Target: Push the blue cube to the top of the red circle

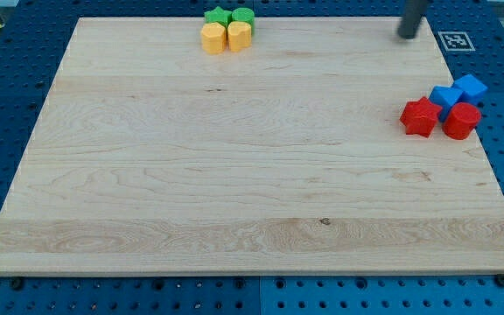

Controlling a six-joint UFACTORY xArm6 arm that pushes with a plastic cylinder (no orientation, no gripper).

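Note:
The blue cube point(472, 88) sits at the view's right edge of the wooden board, just above and to the right of the red circle point(462, 121). A second blue block point(445, 98) lies touching both, to the cube's lower left. A red star-like block point(420, 116) rests left of the red circle. My tip point(407, 36) is near the view's top right, well above and to the left of this cluster, touching no block.
At the view's top centre stands a tight group: a green star point(219, 16), a green block point(243, 16), a yellow hexagon-like block point(213, 38) and a yellow block point(239, 36). The wooden board point(234, 157) lies on a blue pegboard. A fiducial marker point(456, 40) is at top right.

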